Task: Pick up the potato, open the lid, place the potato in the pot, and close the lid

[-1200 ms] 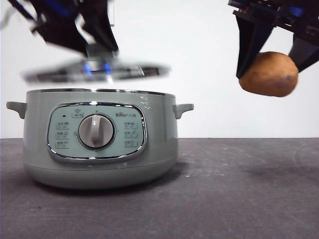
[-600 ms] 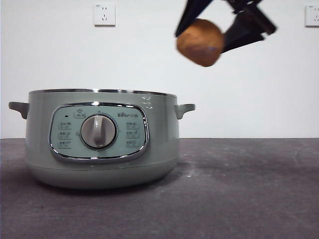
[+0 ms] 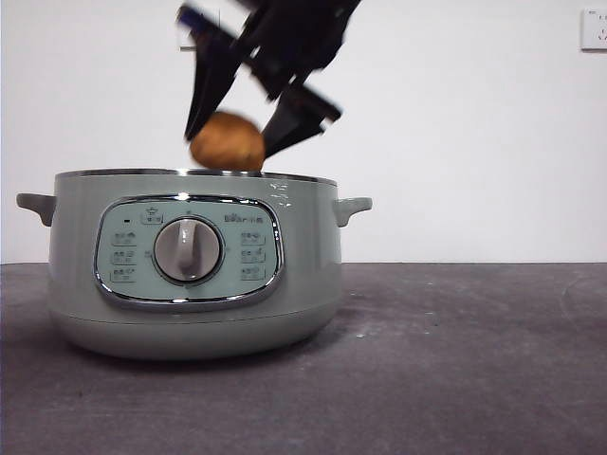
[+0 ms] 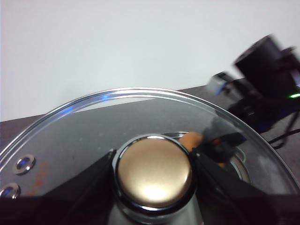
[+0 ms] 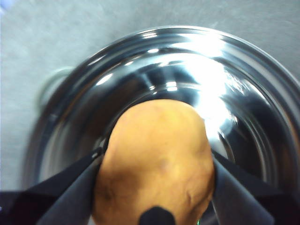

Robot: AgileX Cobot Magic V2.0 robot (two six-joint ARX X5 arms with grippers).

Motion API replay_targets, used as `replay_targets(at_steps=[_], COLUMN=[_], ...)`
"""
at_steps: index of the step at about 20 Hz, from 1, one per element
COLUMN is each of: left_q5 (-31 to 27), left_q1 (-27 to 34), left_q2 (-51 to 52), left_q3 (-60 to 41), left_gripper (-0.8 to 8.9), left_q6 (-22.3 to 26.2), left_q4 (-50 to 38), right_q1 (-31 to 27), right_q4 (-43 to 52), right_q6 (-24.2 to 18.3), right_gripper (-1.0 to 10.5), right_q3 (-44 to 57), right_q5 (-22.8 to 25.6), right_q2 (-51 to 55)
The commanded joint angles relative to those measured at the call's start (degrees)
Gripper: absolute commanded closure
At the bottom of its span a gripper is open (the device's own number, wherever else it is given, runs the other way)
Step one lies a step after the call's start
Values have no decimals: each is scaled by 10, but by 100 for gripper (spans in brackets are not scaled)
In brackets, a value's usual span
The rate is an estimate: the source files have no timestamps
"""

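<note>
My right gripper is shut on the orange-brown potato and holds it just above the open rim of the sage-green pot. In the right wrist view the potato fills the space between the jaws, with the pot's shiny steel bowl right beneath it. My left gripper is shut on the knob of the glass lid and holds the lid away from the pot, out of the front view. Through the lid's glass I see the potato and the right arm.
The pot stands on a dark grey table before a white wall. A wall socket shows at the upper right. The pot's side handles stick out left and right.
The right gripper has carried the potato left and down, from high right of the pot to just over its open rim. The lid had left the front view half a second ago.
</note>
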State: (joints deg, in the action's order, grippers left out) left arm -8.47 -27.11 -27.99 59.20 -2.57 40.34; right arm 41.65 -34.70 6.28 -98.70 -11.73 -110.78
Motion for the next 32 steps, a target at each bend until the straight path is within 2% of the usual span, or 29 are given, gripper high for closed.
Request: replay_targets(at_steps=[1, 7, 11, 12, 14, 16, 20, 24, 27, 32], left_q5=[-3, -4, -5, -5, -5, -5, -5, -7, -35, -30], left_q1=[1, 1, 1, 1, 1, 1, 1, 1, 1, 1], left_q2=[8, 8, 8, 8, 8, 8, 8, 7, -9, -108], left_q3=[5, 5, 5, 5, 5, 5, 5, 5, 5, 5], left_gripper=[822, 822, 822, 822, 822, 822, 822, 822, 822, 822], left_q6=[3, 3, 3, 3, 3, 2, 2, 2, 2, 2], left_q4=[-31, -31, -30, -30, -29, -29, -29, -30, -33, -80], right_q1=[5, 21, 27, 27, 30, 30, 31, 31, 29, 26], right_q4=[-5, -13, -27, -28, -28, -28, -28, -63, -123, -208], right_q6=[-31, -80, -107, -107, -107, -106, -102, -100, -93, -83], right_gripper=[958, 958, 938, 886, 647, 523, 497, 506, 507, 507], right_q3=[-34, -49, -49, -49, -49, -49, -49, -49, -49, -49], right_q5=[15, 60, 63, 63, 63, 65, 77, 77, 78, 78], right_q2=[-52, -125, -141, -141, -141, -141, -138, -82, 0, 155])
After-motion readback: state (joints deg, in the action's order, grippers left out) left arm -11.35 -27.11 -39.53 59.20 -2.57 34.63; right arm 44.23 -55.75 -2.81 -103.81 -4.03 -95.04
